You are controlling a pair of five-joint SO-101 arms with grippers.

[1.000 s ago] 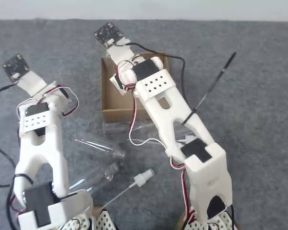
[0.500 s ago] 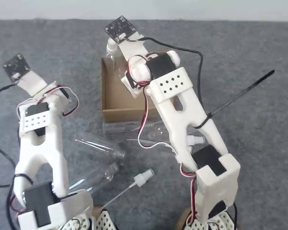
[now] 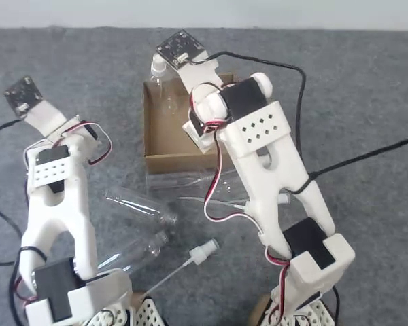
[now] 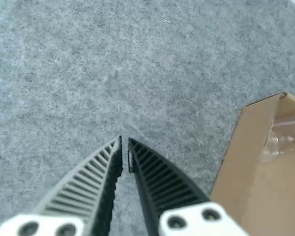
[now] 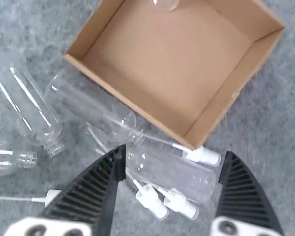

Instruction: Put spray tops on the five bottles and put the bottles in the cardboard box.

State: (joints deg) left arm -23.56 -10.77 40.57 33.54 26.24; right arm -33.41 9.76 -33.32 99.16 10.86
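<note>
The cardboard box lies open on the grey carpet. One clear bottle with a white spray top stands upright in its far left corner. My right gripper hangs open above the box's near edge with nothing between its fingers. Below it, two clear bottles lie along the outside of the box, with loose spray tops beside them. Two uncapped bottles and a spray top with its long tube lie between the arms. My left gripper is shut over bare carpet, left of the box.
A black cable runs off to the right from the right arm. Open carpet lies left of the box and along the far side. Both arm bases stand at the near edge.
The right arm has swung right and drawn back from over the box, uncovering the upright capped bottle in the far left corner. The left arm has not moved.
</note>
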